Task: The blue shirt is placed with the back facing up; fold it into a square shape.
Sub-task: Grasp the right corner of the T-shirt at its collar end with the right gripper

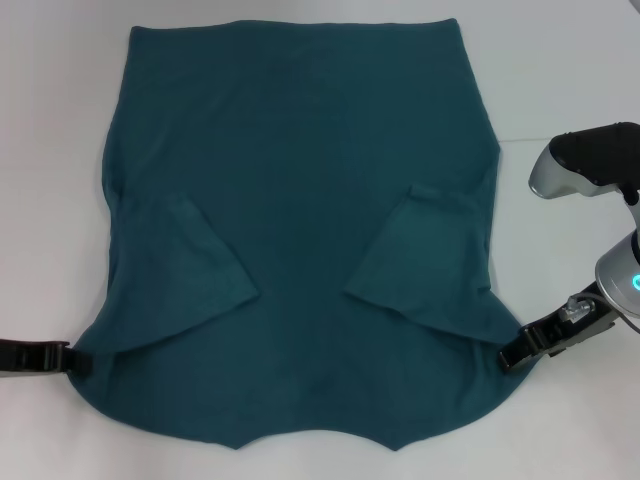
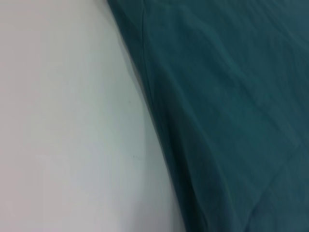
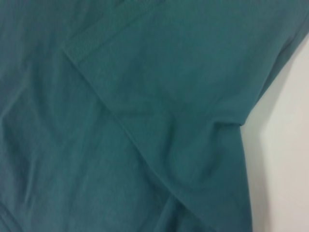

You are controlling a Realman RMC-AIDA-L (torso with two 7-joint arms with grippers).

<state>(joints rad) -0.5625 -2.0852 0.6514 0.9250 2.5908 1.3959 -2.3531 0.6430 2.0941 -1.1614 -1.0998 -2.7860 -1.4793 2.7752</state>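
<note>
The blue shirt (image 1: 300, 200) lies flat on the white table (image 1: 50, 150), plain side up. Both short sleeves are folded inward over the body, the left sleeve (image 1: 185, 265) and the right sleeve (image 1: 425, 255). The collar end is nearest me. My left gripper (image 1: 62, 357) lies low on the table, its tip at the shirt's near left shoulder corner. My right gripper (image 1: 508, 358) reaches the near right shoulder corner. The left wrist view shows the shirt's edge (image 2: 159, 121) against the table. The right wrist view is filled with wrinkled cloth and a sleeve hem (image 3: 91, 41).
White table surface surrounds the shirt, with bare strips to the left (image 1: 50, 250) and right (image 1: 560, 260). My right arm's grey and black body (image 1: 590, 160) hangs above the table at the right edge.
</note>
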